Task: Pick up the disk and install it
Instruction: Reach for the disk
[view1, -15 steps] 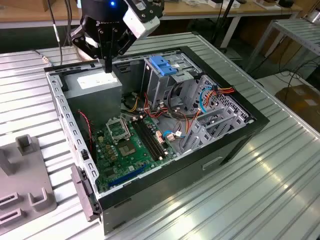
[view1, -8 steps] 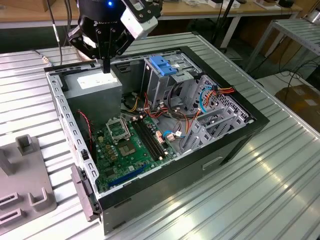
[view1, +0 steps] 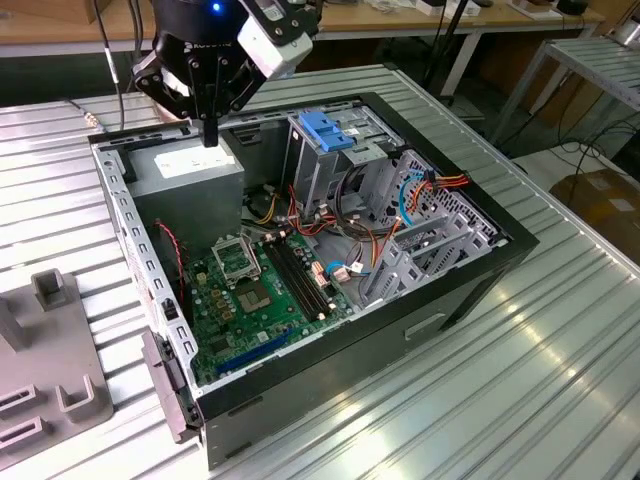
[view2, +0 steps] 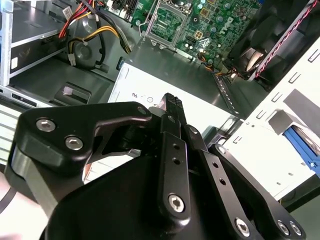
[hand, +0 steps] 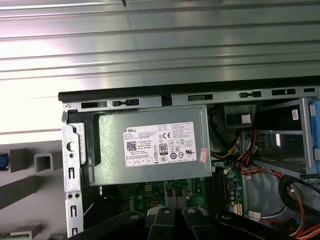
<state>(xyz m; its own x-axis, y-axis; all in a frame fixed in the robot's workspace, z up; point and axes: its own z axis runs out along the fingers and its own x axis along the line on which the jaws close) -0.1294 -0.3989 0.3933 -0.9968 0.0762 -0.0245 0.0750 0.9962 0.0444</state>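
Grey sheet steel on every side. Found the gripper (view1: 209, 135) poised low over the power-supply box (view1: 190, 170), in the corner of the opened computer case (view1: 470, 290) nearest the bench's (view1: 520, 400) far edge. Saw the fingers (view2: 172, 145) pressed flat together in the second wrist view, clenched on nothing.

Made out the disk (view2: 302, 145) there as no more than a blue rail and a sliver of grey metal. Placed it outside the case wall, by the grey fixture (view1: 60, 390) standing at the bench's edge on the exterior view's left. Could not tell its seating in that holder. Noted the blue-latched drive cage (view1: 305, 170) well apart from it, across the case interior.

Judged the pick not yet begun. For a clean approach, needed:
- height enough to clear the perforated case wall;
- fingers spread before any descent;
- a hold square on the metal body, not on the plastic rails, probably too yielding for a firm grip.

Reckoned the loose cables (view1: 445, 182) beside the cage the likeliest snag for anything carried low.
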